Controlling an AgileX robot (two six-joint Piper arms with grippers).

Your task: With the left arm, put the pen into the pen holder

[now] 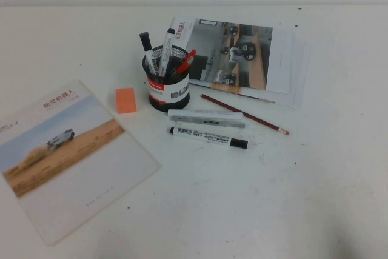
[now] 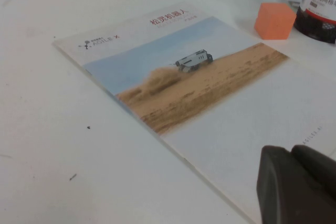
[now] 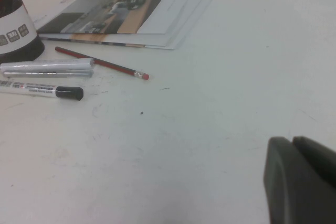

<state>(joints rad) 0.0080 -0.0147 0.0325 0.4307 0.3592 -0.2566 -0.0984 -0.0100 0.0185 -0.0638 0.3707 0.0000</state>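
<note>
The pen [image 1: 209,137], a white marker with black cap and tail, lies flat on the table in front of the pen holder [image 1: 168,80]; it also shows in the right wrist view [image 3: 39,89]. The black mesh holder has two markers and a red pen standing in it, and shows in the left wrist view [image 2: 320,9] and the right wrist view [image 3: 16,30]. Neither arm shows in the high view. My left gripper [image 2: 291,153] is shut and empty, raised in front of the near-left brochure, far from the pen. My right gripper [image 3: 292,142] is shut and empty over bare table to the pen's right.
A pale grey flat bar [image 1: 206,118] lies just behind the pen, and a thin red pencil [image 1: 245,114] lies to its right. An orange block [image 1: 126,99] sits left of the holder. A brochure [image 1: 66,150] lies near left, and a paper stack [image 1: 242,59] lies behind.
</note>
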